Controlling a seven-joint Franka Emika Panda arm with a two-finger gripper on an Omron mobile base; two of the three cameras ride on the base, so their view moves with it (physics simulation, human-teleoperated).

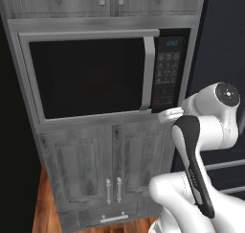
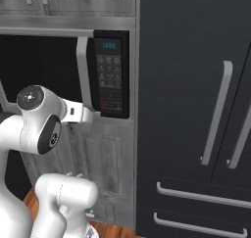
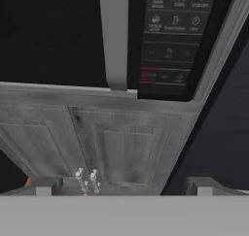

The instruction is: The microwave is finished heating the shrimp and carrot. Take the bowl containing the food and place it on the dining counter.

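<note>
Microwave (image 1: 91, 76) door shut, contents hidden.

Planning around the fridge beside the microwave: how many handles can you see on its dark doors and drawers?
4 in the right base view: two tall door handles and, the second cut off by the frame, and two drawer bars below. More may lie beyond the frame.

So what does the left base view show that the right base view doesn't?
The left base view takes in the whole black glass door of the microwave, shut, plus both lower cabinet doors and a drawer beneath. The right base view adds a dark refrigerator with long silver handles beside it. Both share the vertical door handle, the keypad panel with its teal display, and the white arm.
</note>
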